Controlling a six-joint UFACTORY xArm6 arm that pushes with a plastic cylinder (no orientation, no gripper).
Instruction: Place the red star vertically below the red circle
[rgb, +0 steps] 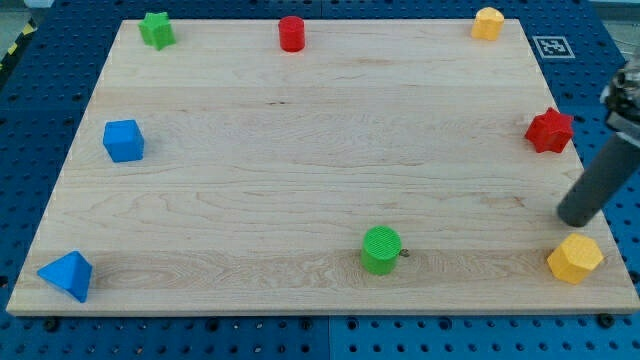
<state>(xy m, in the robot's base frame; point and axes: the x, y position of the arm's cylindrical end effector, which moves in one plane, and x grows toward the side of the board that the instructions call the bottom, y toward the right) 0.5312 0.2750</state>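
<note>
Camera view: red star (549, 130) above tool tip (576, 218).

Board (300, 180): pale wood, visible grain running across, smooth matt finish, one small dark knot just beside the green cylinder (380, 249). Rod is dark, matt, smooth; my tip (577, 219) is seen resting on the wood. Yellow block (575, 259) just below the tip and red star (549, 130) above it: matt plastic, fine ridged layering on the faces. Same ribbed texture is seen on the green cylinder's top, well to the tip's left. Red circle (291, 33), green star (156, 29), blue cube (123, 140), blue pyramid-like block (67, 275), far from the tip: plastic, matt. Surround (30, 90): blue perforated sheet, slight sheen, material not determinable.
</note>
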